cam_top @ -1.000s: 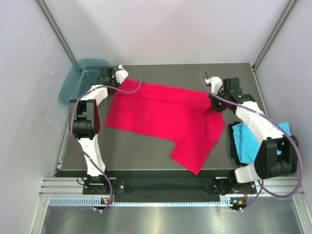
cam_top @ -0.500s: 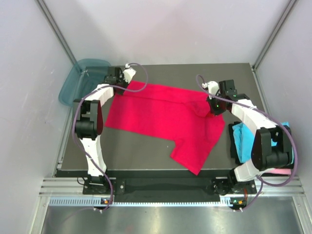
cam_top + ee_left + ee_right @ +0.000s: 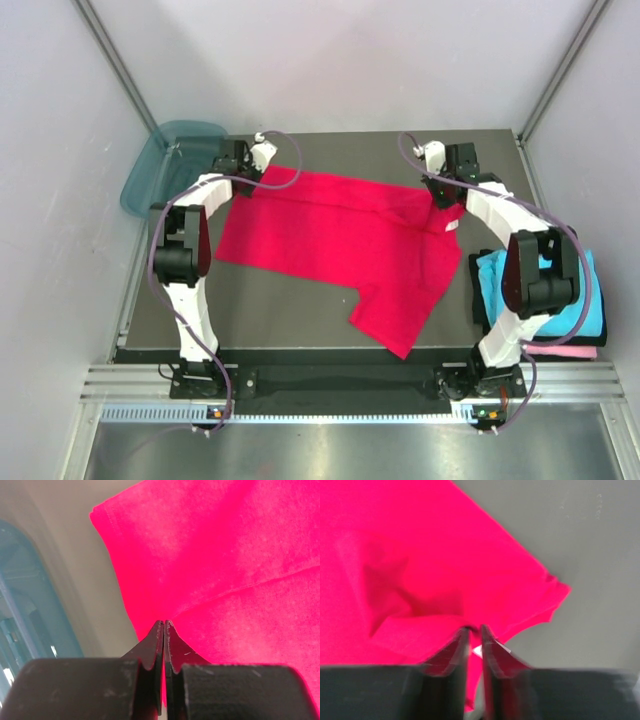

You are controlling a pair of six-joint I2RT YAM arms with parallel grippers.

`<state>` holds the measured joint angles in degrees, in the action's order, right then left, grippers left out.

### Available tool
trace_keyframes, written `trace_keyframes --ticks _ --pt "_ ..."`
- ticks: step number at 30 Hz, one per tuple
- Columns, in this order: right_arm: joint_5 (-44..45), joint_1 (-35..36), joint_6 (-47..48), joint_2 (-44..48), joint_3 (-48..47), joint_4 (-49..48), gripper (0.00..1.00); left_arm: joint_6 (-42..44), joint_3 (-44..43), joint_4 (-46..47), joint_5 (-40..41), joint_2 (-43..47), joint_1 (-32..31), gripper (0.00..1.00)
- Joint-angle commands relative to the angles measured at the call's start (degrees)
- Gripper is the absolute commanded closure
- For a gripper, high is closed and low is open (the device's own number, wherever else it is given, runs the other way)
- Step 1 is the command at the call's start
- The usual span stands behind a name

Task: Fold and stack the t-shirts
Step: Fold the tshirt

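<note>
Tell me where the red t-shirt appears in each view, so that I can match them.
Top external: the red t-shirt lies spread across the middle of the picture.
Left wrist: it fills the upper right, above the left fingers.
Right wrist: it fills the left and centre, above the right fingers.
Shared landmark: the grey table bordering the cloth.

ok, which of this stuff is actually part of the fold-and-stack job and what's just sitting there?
Job:
- red t-shirt, spread on the table
- cyan t-shirt, piled at the right edge
- pink t-shirt, showing under the cyan one

Just lying about:
- teal tub, off the far-left corner
</note>
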<state>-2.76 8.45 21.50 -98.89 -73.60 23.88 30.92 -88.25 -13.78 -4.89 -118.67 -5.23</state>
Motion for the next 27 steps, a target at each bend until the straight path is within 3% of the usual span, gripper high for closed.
trace_keyframes --ticks 1,3,4,8,13,19,27 --pt "4.07 -0.71 1.09 -1.21 -3.12 -4.36 0.80 -0.95 0.62 1.12 -0.04 2.39 -0.57 0.99" --pt "6.01 -0.98 0.48 -0.96 -3.65 -4.98 0.62 -0.86 0.80 1.04 -0.04 2.83 -0.92 0.99" --pt "6.19 -1.15 0.56 -0.26 -3.74 -4.90 0.61 -0.95 0.80 1.12 0.05 3.18 -0.92 0.98" --pt "-5.45 -0.89 4.42 6.76 1.34 -4.29 0.61 -1.47 0.88 0.95 -0.12 4.32 -1.44 0.97" --pt "-21.64 -0.10 7.95 7.92 7.23 2.66 0.69 -1.30 1.23 1.12 0.66 4.59 -2.41 0.97" --pt "-27.64 2.10 11.46 8.98 10.32 6.26 0.73 -0.60 1.67 1.04 1.89 4.77 -3.29 0.97" --pt "-26.24 3.86 12.69 3.45 8.66 6.01 0.74 -0.24 2.03 1.04 2.86 4.76 -4.17 0.97"
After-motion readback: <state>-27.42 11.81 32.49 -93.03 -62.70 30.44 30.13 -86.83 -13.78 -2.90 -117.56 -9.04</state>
